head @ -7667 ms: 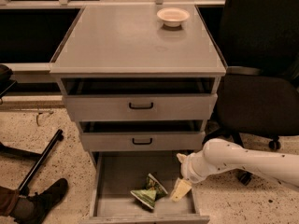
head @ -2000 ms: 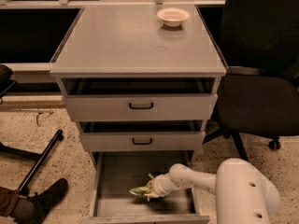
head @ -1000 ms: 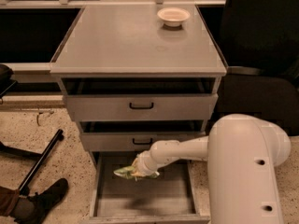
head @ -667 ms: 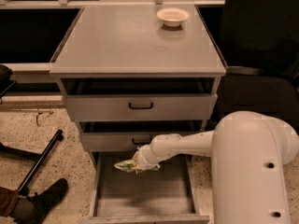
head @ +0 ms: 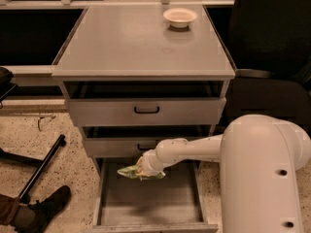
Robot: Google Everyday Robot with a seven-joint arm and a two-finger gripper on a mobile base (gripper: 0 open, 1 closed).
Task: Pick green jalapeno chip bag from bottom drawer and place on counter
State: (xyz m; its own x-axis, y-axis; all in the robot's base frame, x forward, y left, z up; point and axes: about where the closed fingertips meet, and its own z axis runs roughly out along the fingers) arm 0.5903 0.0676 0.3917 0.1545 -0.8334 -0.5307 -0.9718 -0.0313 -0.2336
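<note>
The green jalapeno chip bag [head: 132, 172] is light green and crumpled. It hangs in my gripper [head: 142, 169] above the rear left part of the bottom drawer [head: 112, 208], which is pulled out and shows a bare grey floor. My gripper is shut on the bag, just below the front of the middle drawer [head: 112, 147]. My white arm reaches in from the right. The counter [head: 131, 42] is the flat grey top of the cabinet, well above the bag.
A white bowl [head: 180, 17] sits at the back right of the counter. The top drawer [head: 146, 110] and the middle drawer are slightly pulled out. A black chair [head: 272, 81] stands to the right. A black pole [head: 43, 166] and a shoe [head: 46, 208] lie on the floor at left.
My gripper took hold of the bag on the drawer floor and lifted it up and to the left, to just below the middle drawer's front.
</note>
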